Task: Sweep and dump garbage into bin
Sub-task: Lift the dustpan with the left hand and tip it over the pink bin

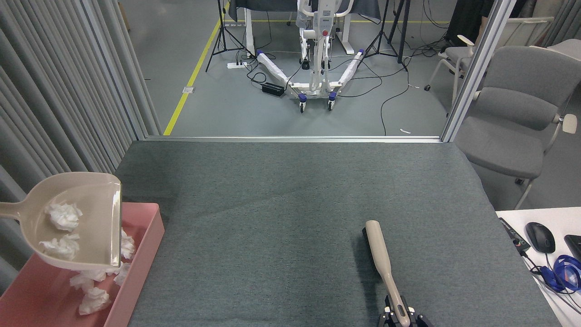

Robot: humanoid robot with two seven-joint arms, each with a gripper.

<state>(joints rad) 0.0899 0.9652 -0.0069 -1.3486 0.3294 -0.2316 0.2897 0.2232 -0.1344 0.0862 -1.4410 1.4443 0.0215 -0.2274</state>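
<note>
Our right end effector sits at the bottom edge of the view, its dark fingers closed around the tail of the beige brush handle; the brush lies along the grey bench, its head pointing away from us, with dark bristles showing on its left side. Our left end effector lies outside the view, so we cannot tell how it stands; only the dustpan's handle runs off the left edge. The beige dustpan hangs above the near-left corner of the scene, over the pink bin, its open lip turned to the right. Two wads of white tissue garbage rest inside the pan, one above the other. More crumpled tissue wads lie in the bin below, partly hidden by the pan. The bin stands at the bench's left side, beside grey vertical curtain folds. At the far right a white surface carries a black mouse and blue cable, and a grey chair stands beyond the bench.
</note>
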